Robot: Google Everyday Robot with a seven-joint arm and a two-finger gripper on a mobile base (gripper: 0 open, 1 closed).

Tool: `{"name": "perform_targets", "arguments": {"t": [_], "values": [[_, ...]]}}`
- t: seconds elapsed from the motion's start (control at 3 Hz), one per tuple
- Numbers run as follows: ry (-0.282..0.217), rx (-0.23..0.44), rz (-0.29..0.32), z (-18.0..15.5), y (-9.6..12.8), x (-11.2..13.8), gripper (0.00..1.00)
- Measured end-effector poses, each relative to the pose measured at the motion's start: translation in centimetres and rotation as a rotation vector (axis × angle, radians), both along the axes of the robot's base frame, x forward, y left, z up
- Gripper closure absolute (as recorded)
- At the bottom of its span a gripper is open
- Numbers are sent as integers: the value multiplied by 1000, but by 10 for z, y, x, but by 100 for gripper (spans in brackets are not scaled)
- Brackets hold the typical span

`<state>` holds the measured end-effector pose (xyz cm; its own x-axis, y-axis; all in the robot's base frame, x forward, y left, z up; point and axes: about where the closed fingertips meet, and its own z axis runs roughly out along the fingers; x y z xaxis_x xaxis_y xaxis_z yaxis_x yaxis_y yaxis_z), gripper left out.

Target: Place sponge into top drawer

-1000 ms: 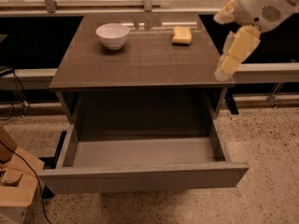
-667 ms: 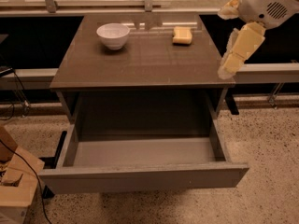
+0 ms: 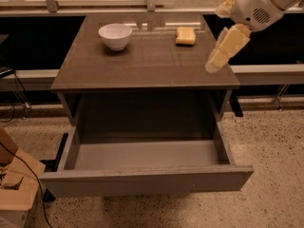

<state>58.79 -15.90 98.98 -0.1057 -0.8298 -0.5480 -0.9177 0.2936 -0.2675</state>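
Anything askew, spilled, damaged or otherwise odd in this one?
Nothing stands out. The bowl sits upright and the sponge lies flat on the cabinet top, with nothing spilled. The top drawer is pulled out straight. The tool hangs above the top's right edge, apart from the sponge.

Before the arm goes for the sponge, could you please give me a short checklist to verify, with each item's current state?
1. Is the top drawer pulled open? Ok.
2. Is there room inside it? Ok, no objects seen inside.
3. Is the sponge in view? Ok, it lies on the tabletop near the back edge.
4. Is the white bowl apart from the sponge? Ok.
5. Is the gripper at the sponge? Not ok, it hangs near the table's right edge, apart from the sponge.
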Motion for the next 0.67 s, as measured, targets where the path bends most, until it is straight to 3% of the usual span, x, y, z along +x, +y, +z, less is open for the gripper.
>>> {"name": "perform_targets", "arguments": {"t": [0.67], "values": [[-63,188,-93,-21,15,84,0]]}}
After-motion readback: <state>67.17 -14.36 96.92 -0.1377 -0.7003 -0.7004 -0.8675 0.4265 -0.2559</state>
